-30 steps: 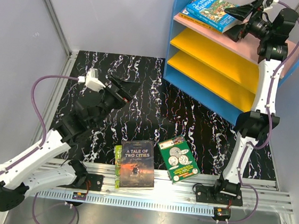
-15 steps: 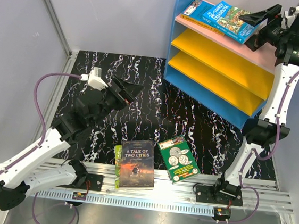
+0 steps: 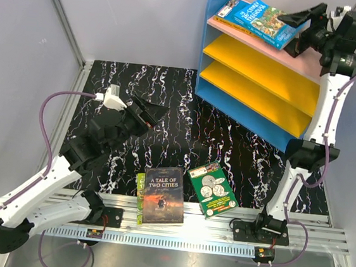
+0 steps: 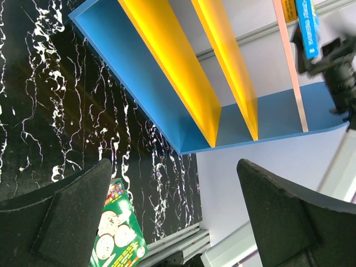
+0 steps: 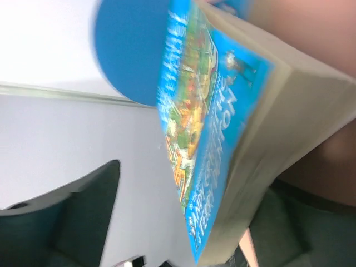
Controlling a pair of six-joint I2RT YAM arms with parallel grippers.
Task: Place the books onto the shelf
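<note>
Straddling the blue book atop the shelf, upper right, the right gripper is standing part-open, only its wrist view showing a finger clear of the cover; the left gripper is gaping wide, empty; three books are lying lower centre overhead.

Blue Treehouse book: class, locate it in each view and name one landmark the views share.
Top external: book upper right, on the shelf's pink top board.
Left wrist: top right corner, edge-on.
Right wrist: fills the centre, close up.
Shared landmark: the shelf's blue side panel.
</note>
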